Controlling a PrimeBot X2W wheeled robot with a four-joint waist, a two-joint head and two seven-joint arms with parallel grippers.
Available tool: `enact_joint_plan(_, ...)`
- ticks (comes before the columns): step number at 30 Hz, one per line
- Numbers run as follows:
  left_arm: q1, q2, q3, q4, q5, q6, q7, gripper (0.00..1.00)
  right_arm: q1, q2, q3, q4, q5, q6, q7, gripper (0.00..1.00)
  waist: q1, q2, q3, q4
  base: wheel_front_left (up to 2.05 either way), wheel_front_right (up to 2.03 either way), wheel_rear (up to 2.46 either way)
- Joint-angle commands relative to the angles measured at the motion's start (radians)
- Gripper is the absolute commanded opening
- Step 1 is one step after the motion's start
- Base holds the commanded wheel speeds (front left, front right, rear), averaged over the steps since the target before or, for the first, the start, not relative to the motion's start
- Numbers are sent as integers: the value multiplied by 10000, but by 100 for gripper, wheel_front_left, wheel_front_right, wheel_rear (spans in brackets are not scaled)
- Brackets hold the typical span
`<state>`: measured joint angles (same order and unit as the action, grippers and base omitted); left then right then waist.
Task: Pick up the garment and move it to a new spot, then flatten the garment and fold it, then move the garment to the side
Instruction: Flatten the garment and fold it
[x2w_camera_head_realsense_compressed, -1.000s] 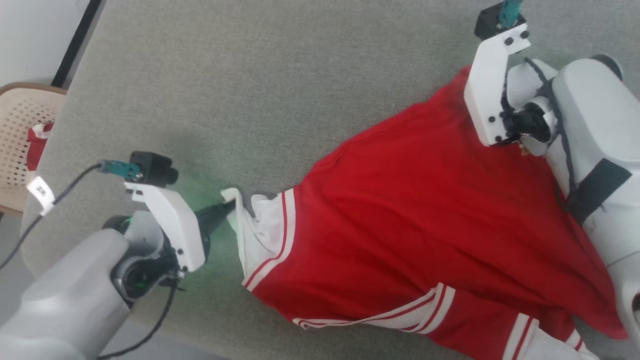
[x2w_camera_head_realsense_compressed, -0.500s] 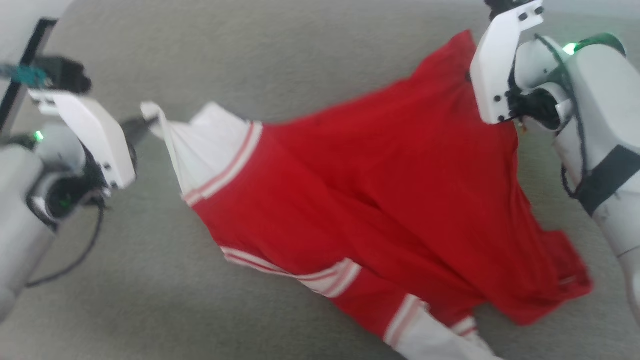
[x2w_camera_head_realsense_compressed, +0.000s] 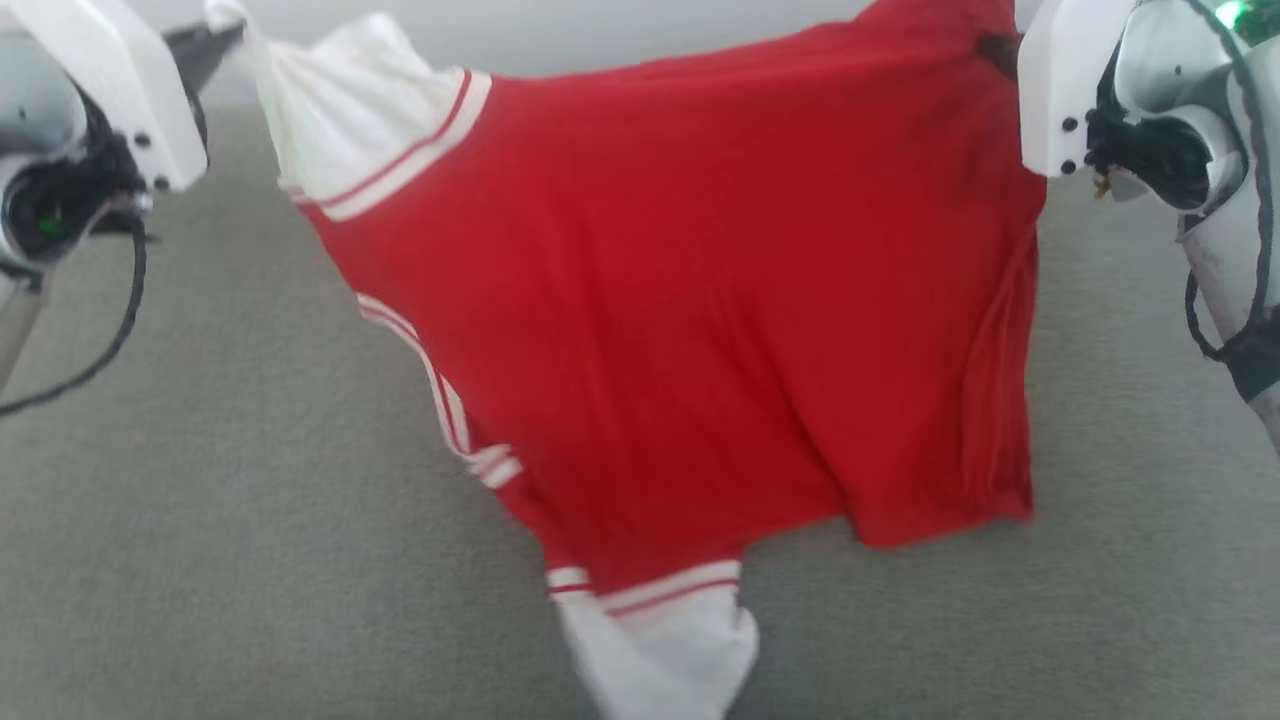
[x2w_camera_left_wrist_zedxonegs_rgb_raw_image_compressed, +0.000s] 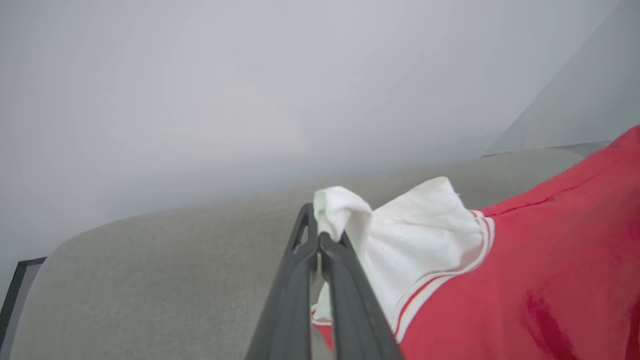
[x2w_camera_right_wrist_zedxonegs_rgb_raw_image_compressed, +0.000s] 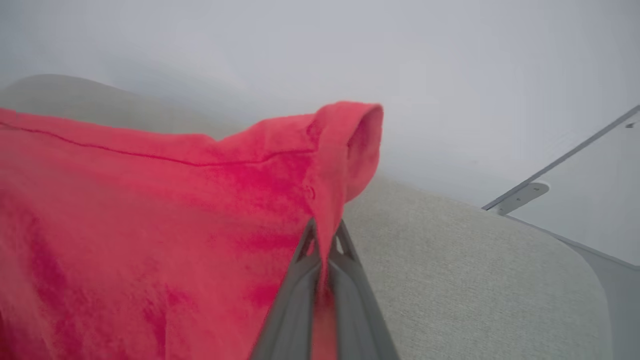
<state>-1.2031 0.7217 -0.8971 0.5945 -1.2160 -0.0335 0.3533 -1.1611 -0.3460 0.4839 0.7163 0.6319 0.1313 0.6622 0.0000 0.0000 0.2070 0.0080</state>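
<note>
The left gripper (x2w_camera_left_wrist_zedxonegs_rgb_raw_image_compressed: 316, 222) has its two dark fingers (x2w_camera_left_wrist_zedxonegs_rgb_raw_image_compressed: 295, 290) pressed together on the end of one white sleeve of the shirt (x2w_camera_head_realsense_compressed: 680, 300), with the cloth bunched over the tips. In the head view this grip sits at about 10 o'clock. The fingers point toward 2 o'clock from a white wrist bracket (x2w_camera_head_realsense_compressed: 130, 90), and a black cable (x2w_camera_head_realsense_compressed: 125, 320) loops below it.

The right gripper (x2w_camera_right_wrist_zedxonegs_rgb_raw_image_compressed: 325, 235) is clamped on a folded red corner of the shirt, at about 1 o'clock in the head view. Its bracket and pale forearm (x2w_camera_head_realsense_compressed: 1230, 260) reach in from the right edge.

Between the two grips the shirt hangs spread out with its top edge nearly level and its plain red side facing the head camera. A second white sleeve dangles at 6 o'clock over the grey table (x2w_camera_head_realsense_compressed: 200, 560). Whether that sleeve touches the table cannot be told.
</note>
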Motion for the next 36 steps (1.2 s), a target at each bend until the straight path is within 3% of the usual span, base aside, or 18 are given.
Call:
enact_joint_plan(1, -225, -65, 54, 137, 187, 35, -58, 0, -108, 44, -85, -50, -86, -9, -102, 0, 0, 0, -296, -316, 0, 0, 0)
enact_joint_plan(10, -1580, -702, 104, 1283, 598, -235, -452, 0, -374, 312, -828, -280, -448, -9, -509, 0, 0, 0, -692, -866, 0, 0, 0)
enact_joint_plan(21, -2782, -793, 101, 2182, 962, -527, -676, 0, -737, 677, -1799, -208, -1387, -9, -887, 0, 0, 0, -475, -1091, 0, 0, 0)
enact_joint_plan(30, -4907, -876, 82, 2879, 2205, -815, -2710, 0, -2323, 1663, -3331, 1107, -3680, -9, -3047, 0, 0, 0, 1059, -1252, 0, 0, 0)
enact_joint_plan(36, -6681, -965, 50, 3502, 3129, -892, -4759, 0, -3555, 2133, -4936, 1860, -5866, -17, -6049, 0, 0, 0, 1948, -1262, 0, 0, 0)
